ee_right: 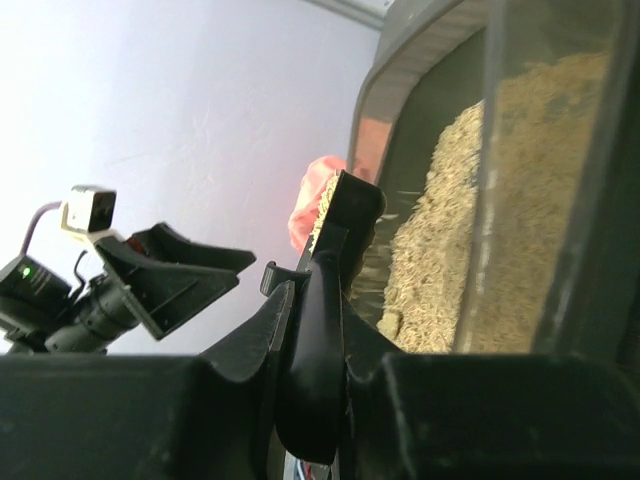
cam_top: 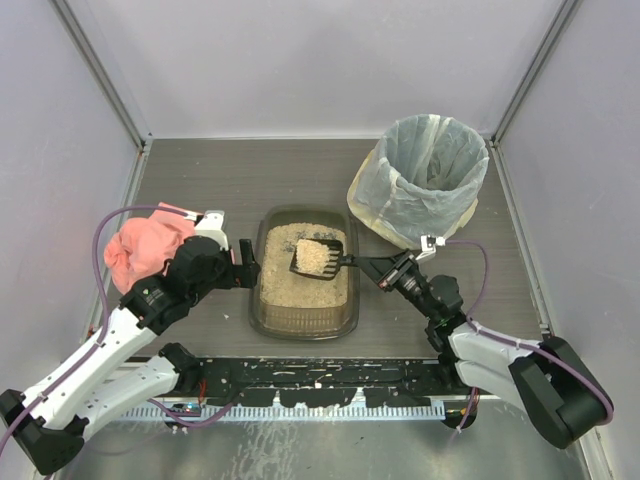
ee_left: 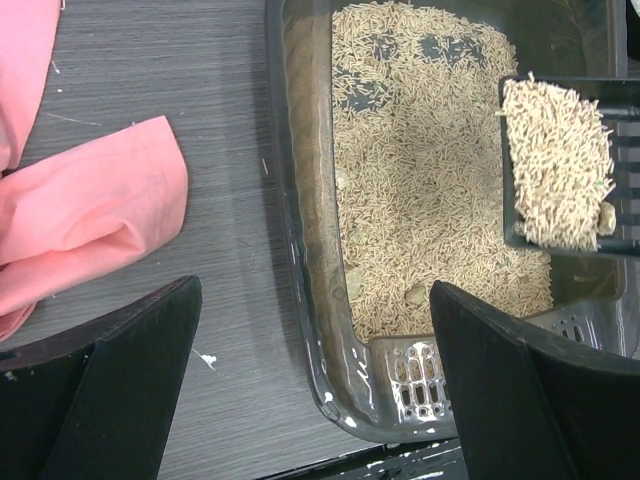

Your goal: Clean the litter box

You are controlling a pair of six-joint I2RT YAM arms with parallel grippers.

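The litter box (cam_top: 300, 326), a dark brown translucent tray of tan granules, sits mid-table. My right gripper (cam_top: 385, 268) is shut on the handle of a black slotted scoop (cam_top: 318, 258). The scoop is heaped with granules and held just above the litter in the box's middle. In the right wrist view the handle (ee_right: 320, 370) is pinched between the fingers of my right gripper (ee_right: 325, 330). My left gripper (cam_top: 247, 272) is open at the box's left side. In the left wrist view my left gripper (ee_left: 315, 385) straddles the box's rim (ee_left: 300, 250), and the loaded scoop (ee_left: 560, 165) shows at the right.
A round bin (cam_top: 430, 180) lined with a pale translucent bag stands at the back right. A crumpled pink cloth (cam_top: 148, 250) lies left of the box, beside my left arm, and shows in the left wrist view (ee_left: 90, 220). Enclosure walls surround the table.
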